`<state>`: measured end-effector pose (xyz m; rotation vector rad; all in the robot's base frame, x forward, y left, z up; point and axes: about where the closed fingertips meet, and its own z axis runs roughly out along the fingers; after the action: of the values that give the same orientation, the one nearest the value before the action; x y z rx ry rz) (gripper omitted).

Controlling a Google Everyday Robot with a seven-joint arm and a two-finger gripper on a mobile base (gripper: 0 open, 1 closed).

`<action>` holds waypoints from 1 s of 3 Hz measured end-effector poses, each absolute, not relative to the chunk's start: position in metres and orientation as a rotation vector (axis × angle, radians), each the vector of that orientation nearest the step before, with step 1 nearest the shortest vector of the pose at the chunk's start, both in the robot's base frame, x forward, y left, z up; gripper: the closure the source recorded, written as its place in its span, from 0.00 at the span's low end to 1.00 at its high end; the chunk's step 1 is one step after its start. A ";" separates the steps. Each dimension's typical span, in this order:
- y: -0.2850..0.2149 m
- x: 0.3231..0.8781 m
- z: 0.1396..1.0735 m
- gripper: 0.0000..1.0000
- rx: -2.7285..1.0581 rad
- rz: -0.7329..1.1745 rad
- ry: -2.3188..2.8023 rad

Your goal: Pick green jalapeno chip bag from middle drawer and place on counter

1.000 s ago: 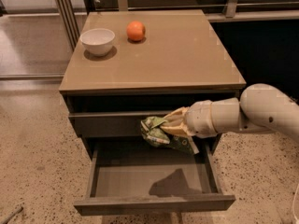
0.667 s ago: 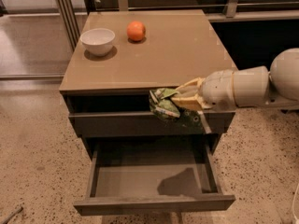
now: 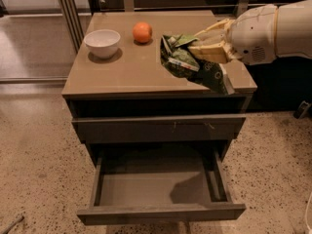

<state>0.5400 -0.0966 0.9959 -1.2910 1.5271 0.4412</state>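
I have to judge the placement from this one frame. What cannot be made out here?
All in the camera view:
- Whether the green jalapeno chip bag, held in the gripper, touches the counter: one angle cannot settle it.
- The counter's right part: hidden behind the bag and gripper.
- The arm past the gripper: cut off by the right edge.
- The bag's print: too small to read.
- Anything below the open middle drawer: cut off by the bottom edge.

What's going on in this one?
The robot's gripper is shut on the green jalapeno chip bag, holding it over the right side of the counter, not yet released. The middle drawer below is pulled open and empty. A white bowl and an orange sit farther left on the counter.
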 end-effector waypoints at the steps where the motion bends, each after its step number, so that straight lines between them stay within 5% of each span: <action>1: -0.097 0.540 0.996 1.00 -1.291 0.441 1.527; 3: -0.122 0.597 0.995 1.00 -1.297 0.208 1.625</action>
<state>0.5971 -0.1222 0.9946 -1.2966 1.6250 0.2081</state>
